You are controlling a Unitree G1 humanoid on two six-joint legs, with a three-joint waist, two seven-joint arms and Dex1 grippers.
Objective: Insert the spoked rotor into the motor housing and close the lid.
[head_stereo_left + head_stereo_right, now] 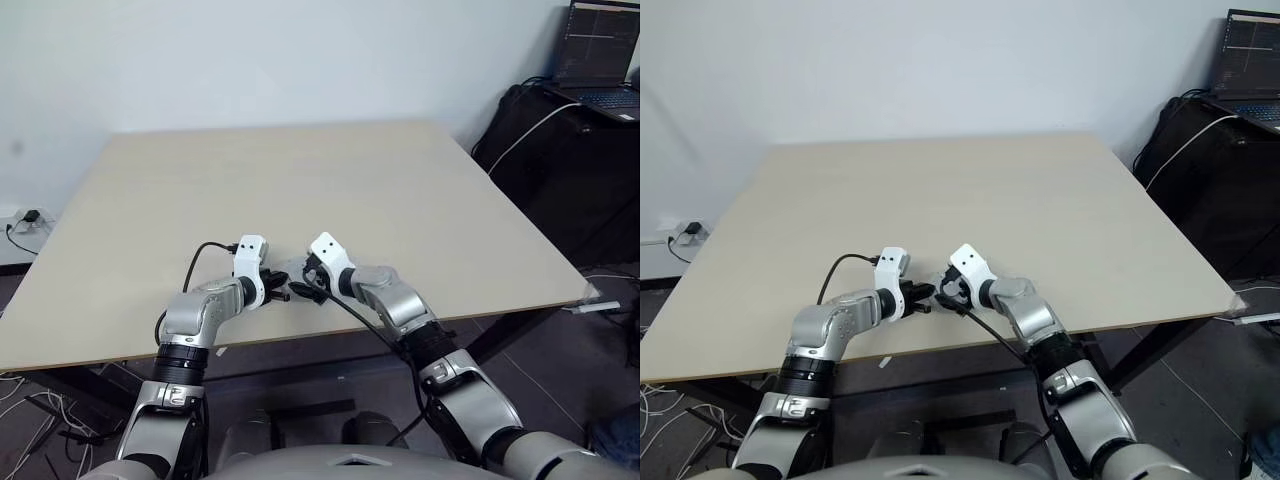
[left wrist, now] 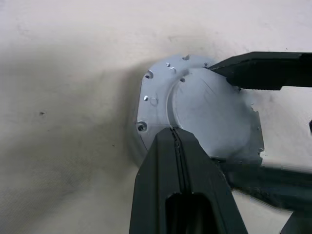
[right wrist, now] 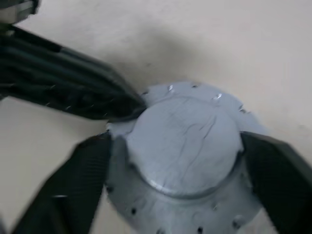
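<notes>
The lid (image 2: 204, 112) is a round grey disc with a notched rim and a raised smooth centre, held up above the table near its front edge. My left gripper (image 2: 173, 130) is shut, and its tip holds the lid's rim. My right gripper (image 3: 176, 140) stands open around the lid (image 3: 185, 141), one black finger (image 3: 83, 185) on each side of the raised centre. In the head views both grippers meet over the lid (image 1: 290, 272), the left gripper (image 1: 283, 295) from the left and the right gripper (image 1: 306, 290) from the right. The spoked rotor and the motor housing are hidden.
The pale wooden table (image 1: 300, 180) stretches far beyond the grippers; its front edge runs just under my wrists. A laptop (image 1: 600, 60) sits on dark bags at the back right, off the table. Cables lie on the floor at the left.
</notes>
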